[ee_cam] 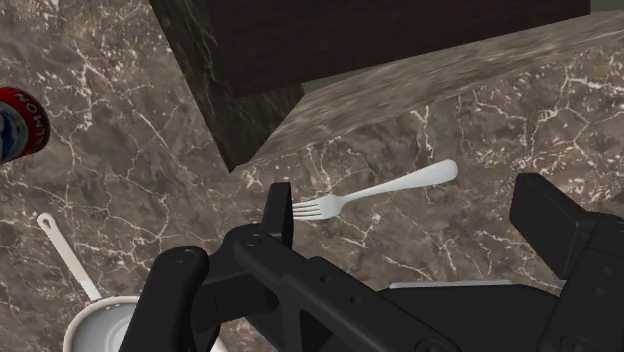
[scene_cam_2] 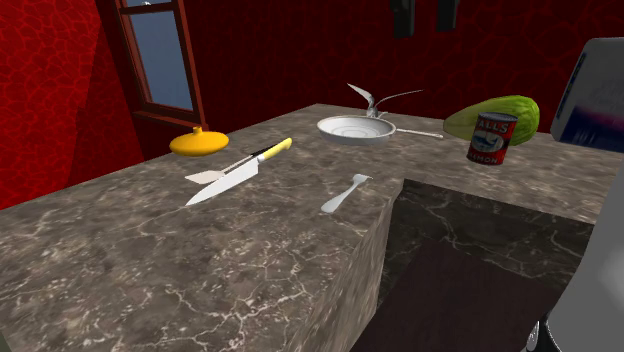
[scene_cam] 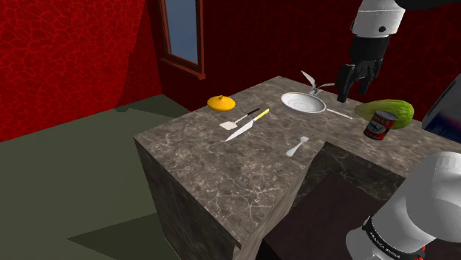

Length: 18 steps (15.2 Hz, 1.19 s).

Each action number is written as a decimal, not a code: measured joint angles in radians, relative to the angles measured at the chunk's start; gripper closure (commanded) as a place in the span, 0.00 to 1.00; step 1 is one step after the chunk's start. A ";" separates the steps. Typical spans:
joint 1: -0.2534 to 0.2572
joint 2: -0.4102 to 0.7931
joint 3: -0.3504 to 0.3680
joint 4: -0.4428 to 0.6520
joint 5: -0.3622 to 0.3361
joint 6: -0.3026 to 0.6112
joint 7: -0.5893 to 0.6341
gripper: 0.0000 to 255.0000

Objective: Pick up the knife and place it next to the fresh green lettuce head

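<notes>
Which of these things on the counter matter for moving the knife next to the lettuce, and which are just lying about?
Part of the job:
- yellow-handled knife
- green lettuce head
- open pincer

Just lying about:
- spatula beside the knife
- fork
- white pan
- red can
- orange rounded object
- tongs-like utensil

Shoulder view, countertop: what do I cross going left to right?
Orange rounded object → knife → white pan → green lettuce. The spatula, fork and red can overlap these, so they are left out.
</notes>
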 measured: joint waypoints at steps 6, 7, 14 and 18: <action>-0.025 0.068 0.066 -0.046 0.063 0.117 0.181 0.00; -0.031 0.091 0.083 -0.046 0.077 0.143 0.227 0.00; -0.080 0.300 0.173 -0.033 0.139 0.360 0.522 0.00; -0.109 0.447 0.216 0.016 0.149 0.472 0.690 0.00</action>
